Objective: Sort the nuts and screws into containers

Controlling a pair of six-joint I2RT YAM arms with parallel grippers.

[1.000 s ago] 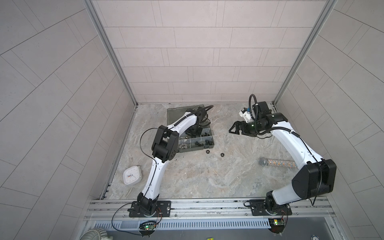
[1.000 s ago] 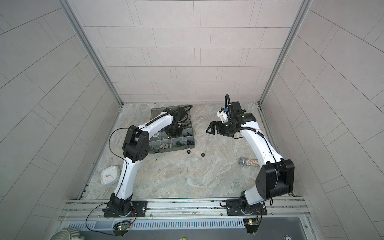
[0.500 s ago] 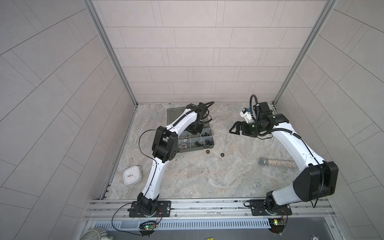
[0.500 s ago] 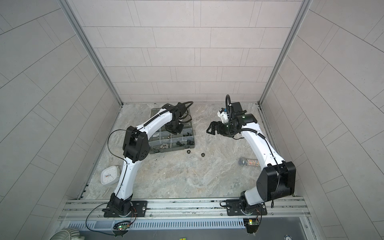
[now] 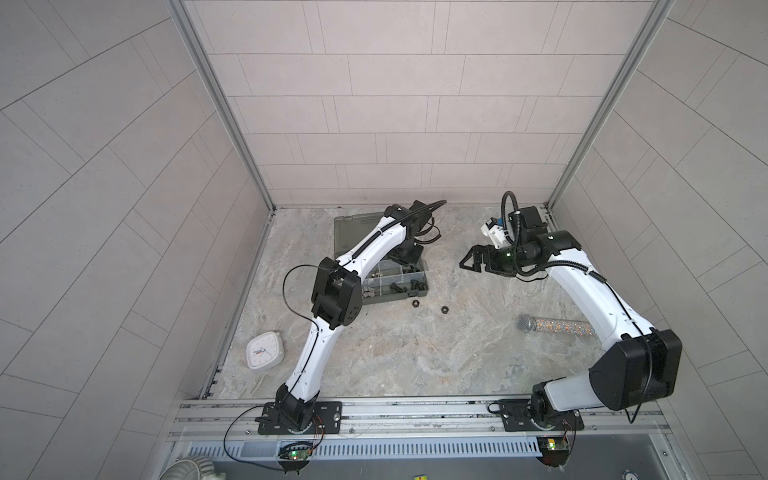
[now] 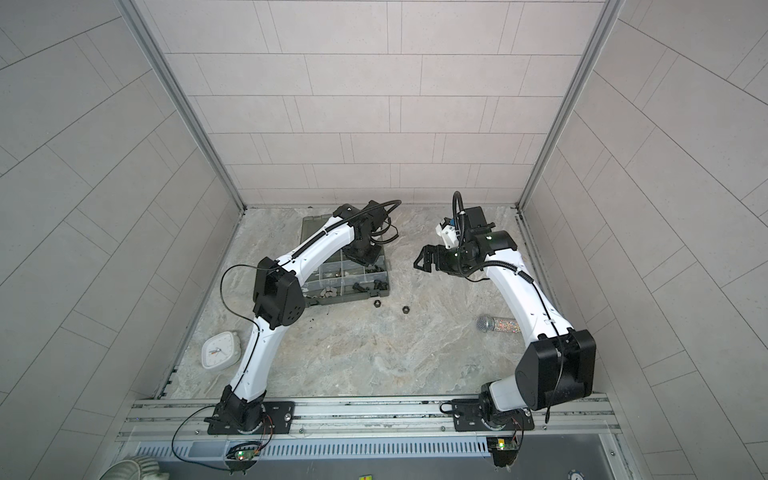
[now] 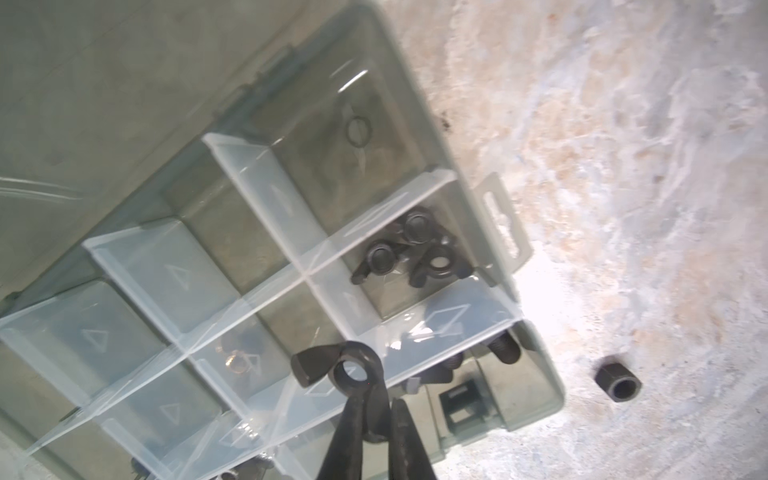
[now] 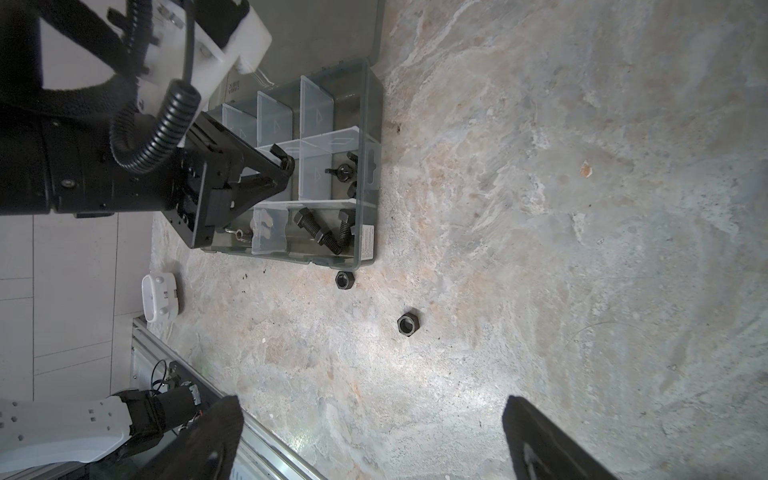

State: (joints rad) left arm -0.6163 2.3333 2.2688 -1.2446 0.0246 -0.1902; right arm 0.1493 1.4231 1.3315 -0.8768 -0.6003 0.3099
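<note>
The nuts (image 7: 409, 249) were partly sorted: a black winged nut (image 7: 332, 368) hung clamped in the left gripper (image 7: 376, 415) over the containers (image 7: 266, 195).
The held nut was a matt black ring with a flared wing, and the fingers were closed tight on it above a pale divider. The other black winged nuts lay heaped in a compartment by the hanger tab of the smoky-grey case (image 8: 370, 124). In the corner compartment next to it lay the screws (image 8: 320, 230), black, wide-headed, with stubby threaded shanks. Two black hexagonal nuts sat on the marbled table (image 5: 415, 357), one (image 8: 344, 280) just beside the case wall and the other (image 8: 409, 325) farther out. The right gripper (image 5: 467, 264) hovered well apart from the case, its jaws spread wide and holding nothing. A glittery microphone (image 5: 552, 325) lay near the right arm, and a white clock (image 5: 265, 350) near the left.
</note>
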